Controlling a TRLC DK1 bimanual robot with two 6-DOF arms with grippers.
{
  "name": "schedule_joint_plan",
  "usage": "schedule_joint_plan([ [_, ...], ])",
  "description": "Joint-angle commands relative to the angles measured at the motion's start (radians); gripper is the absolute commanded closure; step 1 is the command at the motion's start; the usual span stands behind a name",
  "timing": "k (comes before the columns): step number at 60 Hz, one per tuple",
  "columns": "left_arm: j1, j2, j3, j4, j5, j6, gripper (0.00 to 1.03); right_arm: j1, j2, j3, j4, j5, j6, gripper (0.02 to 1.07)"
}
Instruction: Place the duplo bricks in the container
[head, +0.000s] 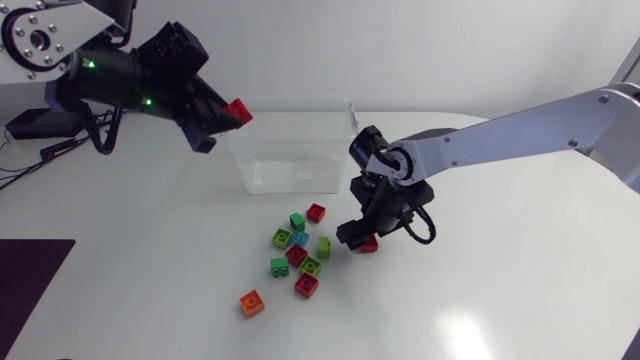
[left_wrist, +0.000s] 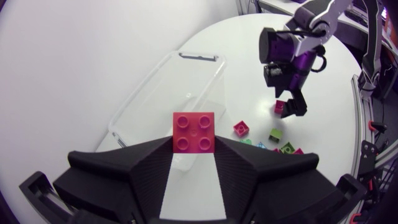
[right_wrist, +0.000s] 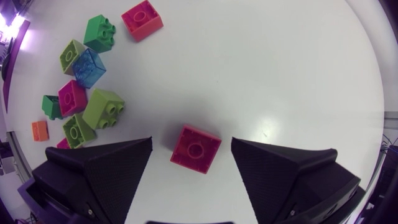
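Observation:
My left gripper (head: 232, 115) is shut on a red brick (head: 238, 110), held in the air over the left rim of the clear plastic container (head: 295, 178). In the left wrist view that red brick (left_wrist: 194, 132) sits between the fingertips, with the container (left_wrist: 199, 57) under and ahead of it. My right gripper (head: 358, 238) is low over the table, right of the brick pile, open. Another red brick (right_wrist: 195, 149) lies on the table between its fingers (right_wrist: 118, 165), touching neither. The loose pile (head: 297, 250) holds green, red and blue bricks.
An orange brick (head: 251, 302) lies apart, nearer the front than the pile. A dark mat (head: 30, 290) covers the table's front left corner. In the right wrist view several bricks (right_wrist: 84, 93) lie ahead of the left finger.

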Motion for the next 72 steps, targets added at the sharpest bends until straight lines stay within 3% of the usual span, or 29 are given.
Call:
schedule_joint_plan([
  [1, 0.013, 0.067, 0.072, 0.036, 0.011, -0.045, 0.62, -0.004, 0.041, 0.014, -0.024, 0.010, 0.035, 0.23],
  [24, 0.026, 0.362, 0.270, 0.140, 0.010, -0.114, 0.62, -0.007, 0.054, 0.011, -0.022, 0.045, 0.038, 0.37],
  [33, 0.034, 0.451, 0.340, 0.148, 0.006, -0.114, 0.62, -0.001, 0.054, 0.008, -0.016, 0.062, 0.038, 0.55],
  [47, 0.042, 0.549, 0.417, 0.151, -0.009, -0.120, 0.62, 0.013, 0.035, -0.015, 0.002, 0.084, 0.033, 0.65],
  [60, 0.059, 0.641, 0.498, 0.146, -0.017, -0.147, 0.60, 0.010, -0.070, -0.063, 0.002, 0.110, 0.019, 0.65],
  [65, 0.060, 0.666, 0.527, 0.140, -0.030, -0.155, 0.55, -0.001, -0.131, -0.068, -0.013, 0.114, 0.009, 0.65],
  [72, 0.059, 0.675, 0.550, 0.117, -0.032, -0.161, 0.27, -0.019, -0.209, -0.042, -0.039, 0.127, 0.000, 0.65],
])
